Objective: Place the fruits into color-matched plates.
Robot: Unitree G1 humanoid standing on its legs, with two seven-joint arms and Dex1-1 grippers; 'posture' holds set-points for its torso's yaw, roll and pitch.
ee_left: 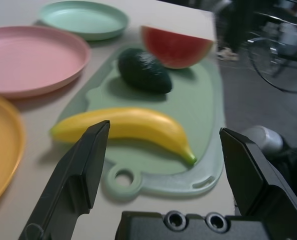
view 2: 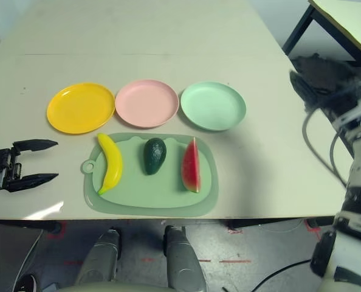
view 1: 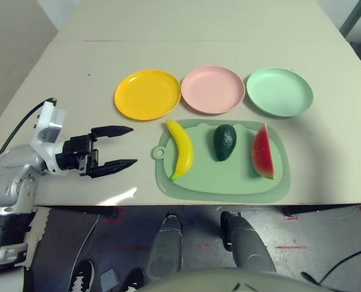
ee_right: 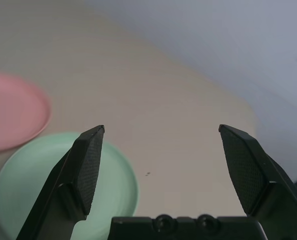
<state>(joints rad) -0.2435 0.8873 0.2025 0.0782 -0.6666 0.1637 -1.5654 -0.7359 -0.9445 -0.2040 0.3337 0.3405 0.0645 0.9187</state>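
A yellow banana, a dark green avocado and a red watermelon wedge lie side by side on a green mat. Behind the mat stand a yellow plate, a pink plate and a mint green plate, all bare. My left gripper hovers open just left of the mat, pointing at the banana, with nothing between its fingers. My right gripper is open and holds nothing, with the mint green plate ahead of it in the right wrist view.
The mat lies close to the table's front edge. Bare tabletop stretches behind the plates and right of the mint green plate. Another table's dark leg stands off the far right corner. My right arm hangs beyond the table's right side.
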